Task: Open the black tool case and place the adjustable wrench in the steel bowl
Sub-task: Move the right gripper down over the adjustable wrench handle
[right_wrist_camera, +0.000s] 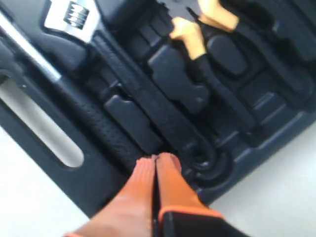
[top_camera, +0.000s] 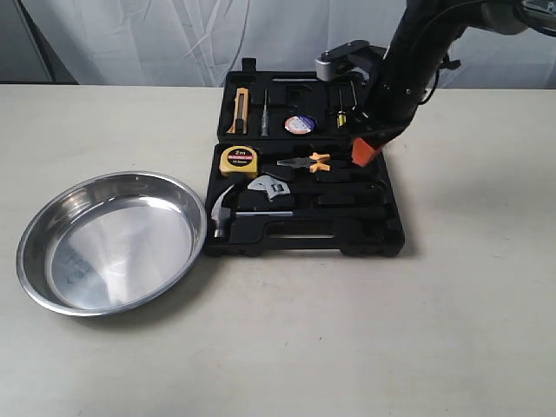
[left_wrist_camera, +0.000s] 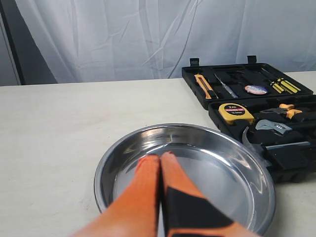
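Adjustable wrench point(top_camera: 271, 191): we see it lying in its fitted recess in the base of the black tool case point(top_camera: 365, 243). Its silver head points toward the bowl side and its black handle runs toward the opposite end of the case. Nothing grips it.
Neighbours: the orange-handled pliers point(top_camera: 308, 163) sit in the recess on the lid side of the wrench. The claw hammer point(top_camera: 228, 213) lies on the handle-slot side, with its head at the corner nearest the bowl.
Case: it is open, with the lid laid back flat on the bench point(top_camera: 469, 304). A yellow tape measure point(top_camera: 237, 159) sits in the base. The lid holds a utility knife point(top_camera: 241, 109), a roll of tape point(top_camera: 300, 124) and screwdrivers point(top_camera: 343, 113).
Steel bowl point(top_camera: 113, 252): it stands upright on the bench, left of the case in the exterior view. Its rim is just beside the corner where the hammer head lies, and we cannot tell whether the two touch.
Right jaws: they are clenched, the orange fingers point(right_wrist_camera: 138, 187) pressed together with nothing between them. Their tips hover close to the far end of the wrench handle, and we cannot tell whether they touch it. The right arm point(top_camera: 408, 61) leans in over the right part of the case.
Left jaws: these are clenched as well, the orange fingers point(left_wrist_camera: 145, 182) meeting at the tips and holding nothing. In the left wrist view they show against the hollow of the bowl.
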You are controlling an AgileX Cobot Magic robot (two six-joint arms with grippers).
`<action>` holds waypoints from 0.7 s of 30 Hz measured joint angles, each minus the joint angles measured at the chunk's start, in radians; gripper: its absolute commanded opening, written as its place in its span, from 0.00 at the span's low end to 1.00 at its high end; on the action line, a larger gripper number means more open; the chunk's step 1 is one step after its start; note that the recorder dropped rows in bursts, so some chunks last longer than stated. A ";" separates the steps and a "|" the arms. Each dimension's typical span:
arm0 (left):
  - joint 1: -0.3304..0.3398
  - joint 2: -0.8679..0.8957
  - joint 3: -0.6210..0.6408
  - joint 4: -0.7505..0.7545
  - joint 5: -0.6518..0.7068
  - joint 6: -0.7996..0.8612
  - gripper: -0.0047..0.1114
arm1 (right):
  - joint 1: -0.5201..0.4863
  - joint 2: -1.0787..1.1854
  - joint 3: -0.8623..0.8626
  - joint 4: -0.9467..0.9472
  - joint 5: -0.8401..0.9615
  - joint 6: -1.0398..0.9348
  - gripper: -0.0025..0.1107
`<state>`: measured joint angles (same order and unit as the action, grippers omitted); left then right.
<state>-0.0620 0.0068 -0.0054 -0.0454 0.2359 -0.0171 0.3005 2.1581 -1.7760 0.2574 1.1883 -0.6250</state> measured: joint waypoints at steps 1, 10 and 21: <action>0.000 0.000 0.000 0.000 0.000 0.000 0.04 | 0.016 0.000 0.000 0.005 0.002 -0.002 0.01; 0.000 0.000 0.000 0.000 0.000 0.000 0.04 | 0.195 0.000 0.000 0.045 -0.103 -0.025 0.01; 0.000 0.000 0.000 0.000 0.000 0.000 0.04 | 0.221 0.002 0.000 0.131 -0.310 0.022 0.01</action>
<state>-0.0620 0.0068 -0.0054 -0.0454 0.2359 -0.0171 0.5210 2.1599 -1.7760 0.3882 0.8784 -0.6028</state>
